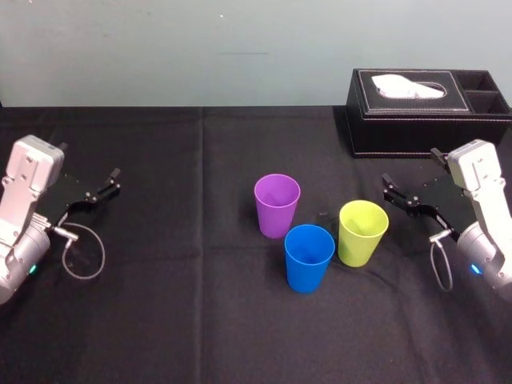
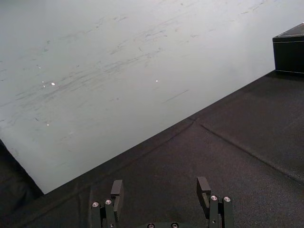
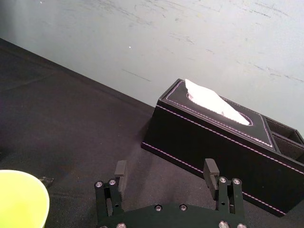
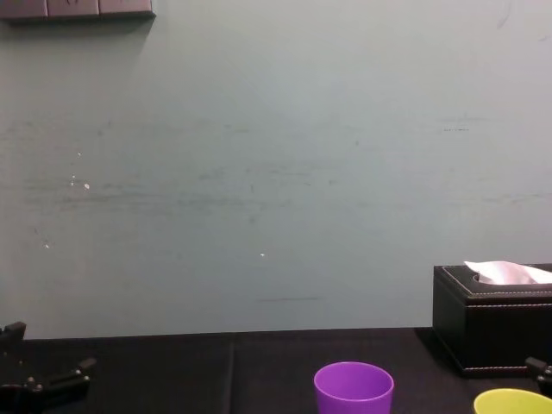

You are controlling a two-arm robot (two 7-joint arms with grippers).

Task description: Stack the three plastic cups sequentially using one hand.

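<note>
Three plastic cups stand upright and apart near the middle of the black table: a purple cup [image 1: 277, 205] [image 4: 354, 387] at the back, a blue cup [image 1: 309, 257] in front, and a yellow-green cup [image 1: 362, 232] [image 3: 21, 197] [image 4: 512, 402] to the right. My right gripper [image 1: 390, 187] [image 3: 165, 171] hovers open and empty just right of the yellow-green cup, pointing past it toward the back wall. My left gripper [image 1: 110, 181] [image 2: 159, 189] is parked open and empty at the far left of the table, well away from the cups.
A black leather-look tissue box [image 1: 428, 110] [image 3: 223, 142] [image 4: 493, 319] with a white tissue stands at the back right, behind my right arm. A pale wall bounds the table's far edge. Open black cloth stretches between the left gripper and the cups.
</note>
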